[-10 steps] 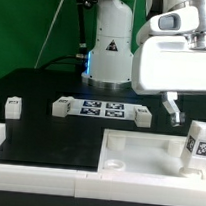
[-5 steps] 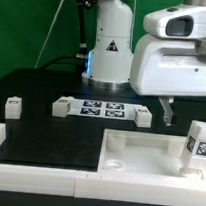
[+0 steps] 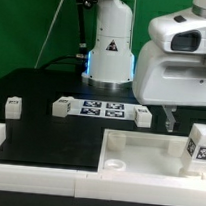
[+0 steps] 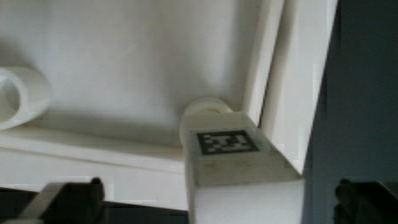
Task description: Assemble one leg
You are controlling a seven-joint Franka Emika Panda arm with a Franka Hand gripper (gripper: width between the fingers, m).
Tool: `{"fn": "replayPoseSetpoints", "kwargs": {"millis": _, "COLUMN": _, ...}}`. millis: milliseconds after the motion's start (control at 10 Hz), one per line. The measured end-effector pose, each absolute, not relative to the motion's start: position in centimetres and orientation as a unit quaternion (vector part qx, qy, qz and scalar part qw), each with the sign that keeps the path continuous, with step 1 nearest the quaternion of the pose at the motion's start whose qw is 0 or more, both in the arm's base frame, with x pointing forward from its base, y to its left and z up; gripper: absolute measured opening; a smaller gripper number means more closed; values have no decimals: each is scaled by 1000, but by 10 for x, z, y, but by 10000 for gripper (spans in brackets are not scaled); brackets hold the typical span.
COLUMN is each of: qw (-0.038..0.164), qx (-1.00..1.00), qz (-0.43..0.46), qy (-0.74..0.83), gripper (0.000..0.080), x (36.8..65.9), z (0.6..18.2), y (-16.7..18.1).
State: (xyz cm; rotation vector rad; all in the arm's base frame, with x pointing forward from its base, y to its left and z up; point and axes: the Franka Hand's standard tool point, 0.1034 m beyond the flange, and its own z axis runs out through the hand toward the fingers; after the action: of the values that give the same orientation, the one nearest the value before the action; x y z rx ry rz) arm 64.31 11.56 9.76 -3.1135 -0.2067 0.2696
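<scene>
A white leg [image 3: 198,145] with a black-and-white tag stands upright in the large white tray part [image 3: 138,146] at the exterior view's right. My gripper [image 3: 173,121] hangs just above and to the left of it, open and empty. In the wrist view the same leg [image 4: 228,160] stands between my two dark fingertips [image 4: 71,202], which are spread wide and do not touch it; the leg is nearer the right fingertip. Three more legs lie on the black table: one [image 3: 12,106], another [image 3: 61,107] and a third [image 3: 142,116].
The marker board [image 3: 102,110] lies between the two middle legs. The robot base [image 3: 110,51] stands behind it. The tray's wall [image 4: 267,70] runs close beside the leg, and a round socket [image 4: 15,95] shows in the tray floor.
My gripper has turned but has otherwise barely moved. The standing leg has shifted slightly; the other legs and the tray have not moved.
</scene>
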Motion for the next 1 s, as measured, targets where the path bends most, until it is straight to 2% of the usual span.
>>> {"fn": "replayPoseSetpoints", "kwargs": {"millis": 400, "qw": 5, "qx": -994, "qz": 83, "qy": -68, "gripper": 649, "x": 644, "z": 95, "y": 114}}
{"fn": "replayPoseSetpoints", "kwargs": {"millis": 600, "qw": 6, "qx": -994, "qz": 85, "qy": -75, "gripper": 622, "x": 644, "z": 93, "y": 112}}
{"fn": "replayPoseSetpoints", "kwargs": {"millis": 800, "qw": 6, "qx": -994, "qz": 85, "qy": -74, "gripper": 287, "x": 644, "z": 93, "y": 112}}
{"fn": "replayPoseSetpoints", "kwargs": {"millis": 1000, "qw": 5, "qx": -994, "qz": 85, "qy": -65, "gripper": 291, "x": 644, "z": 93, "y": 112}}
